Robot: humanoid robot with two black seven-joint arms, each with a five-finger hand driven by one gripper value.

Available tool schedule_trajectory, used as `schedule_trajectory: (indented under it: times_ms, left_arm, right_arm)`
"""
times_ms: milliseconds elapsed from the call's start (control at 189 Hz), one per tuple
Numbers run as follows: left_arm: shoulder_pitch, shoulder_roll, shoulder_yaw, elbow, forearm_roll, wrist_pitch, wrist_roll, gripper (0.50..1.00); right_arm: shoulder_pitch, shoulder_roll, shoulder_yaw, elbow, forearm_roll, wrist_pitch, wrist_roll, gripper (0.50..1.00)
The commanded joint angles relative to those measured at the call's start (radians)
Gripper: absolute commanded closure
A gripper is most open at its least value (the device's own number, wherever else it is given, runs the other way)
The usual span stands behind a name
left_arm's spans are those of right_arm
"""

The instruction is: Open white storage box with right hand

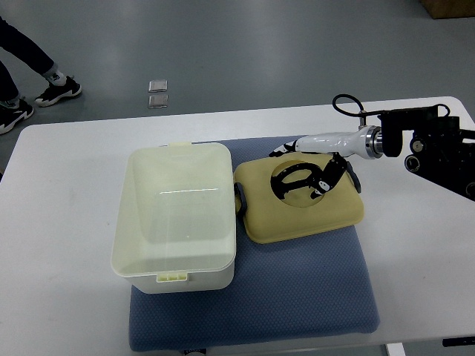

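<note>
Top view: white storage box (pixel 176 215) already uncovered, lid (pixel 300 199) lying just to its right, right hand (pixel 315 172) over the lid.

Detail: box sits at the left end of the blue mat (pixel 297 293) on the white table (pixel 59 222), interior exposed, latch tabs at near and far rims. Lid lies flat on the mat, touching or nearly touching the box's right wall, long axis running left-right. Right arm enters from the right edge; its fingers (pixel 330 176) are open around the dark handle (pixel 293 180) on the lid top, so I read it as having released the handle, though contact is hard to confirm at this size. Box lies to the hand's left, lid directly under it. Left hand not visible. Judgement: opening looks done; what remains is a retreat rightward. A person's shoes (pixel 52 90) show on the floor, top left.
</note>
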Motion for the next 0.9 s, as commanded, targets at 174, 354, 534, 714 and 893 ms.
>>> schedule_trajectory:
  times_ms: [174, 354, 534, 714, 893]
  left_arm:
    - [0.001, 0.0, -0.001, 0.0, 0.0, 0.0, 0.0, 0.5]
    - [0.001, 0.0, -0.001, 0.0, 0.0, 0.0, 0.0, 0.5]
    - [0.001, 0.0, -0.003, 0.003, 0.0, 0.0, 0.0, 0.5]
    - [0.001, 0.0, 0.002, 0.0, 0.0, 0.0, 0.0, 0.5]
    - [0.001, 0.0, 0.002, 0.0, 0.0, 0.0, 0.0, 0.5]
  right_arm:
    - [-0.067, 0.056, 0.228, -0.044, 0.556, -0.031, -0.046, 0.572]
    - [-0.14, 0.17, 0.346, -0.102, 1.153, -0.217, -0.129, 0.574]
    - [-0.198, 0.259, 0.492, -0.2, 1.587, -0.396, -0.092, 0.572]
    - [-0.293, 0.342, 0.657, -0.234, 1.616, -0.338, 0.0, 0.57]
    - [-0.322, 0.349, 0.663, -0.234, 1.613, -0.197, 0.005, 0.57]
